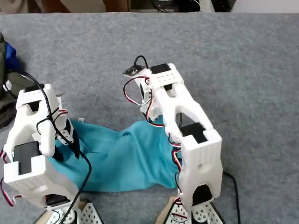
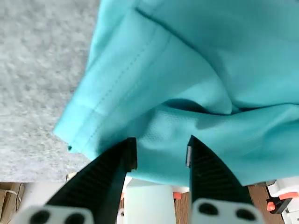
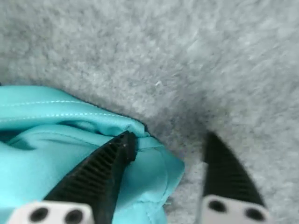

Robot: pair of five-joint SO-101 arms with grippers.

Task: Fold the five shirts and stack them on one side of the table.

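One teal shirt (image 1: pixel 126 158) lies on the grey felt table (image 1: pixel 243 70), lower centre of the high view, stretched sideways between the two arms. It's unfolded and rumpled, with soft ridges across the middle. The hem and sleeve stitching are visible.

Left gripper (image 2: pixel 160 151): jaws apart, nothing clamped. It sits over the shirt's left end, lower left of the high view. The tips straddle a raised fold just beside the sleeve hem. Cloth fills the gap between them. Can't tell if the pads actually touch the fabric.

Right gripper (image 3: pixel 168 140): jaws wide apart, not gripping. It's at the shirt's upper right edge, about centre of the high view. One finger (image 3: pixel 119 149) is over the doubled-over corner of the cloth. The other is over bare felt just beside the edge, so the corner sits partly inside the gap.

Red, black and white wires (image 1: pixel 133 91) loop off the right arm's upper end, centre of the high view.

A dark bundle (image 1: pixel 5 88) with a blue bit on top sits at the left edge of the high view, apart from the shirt.
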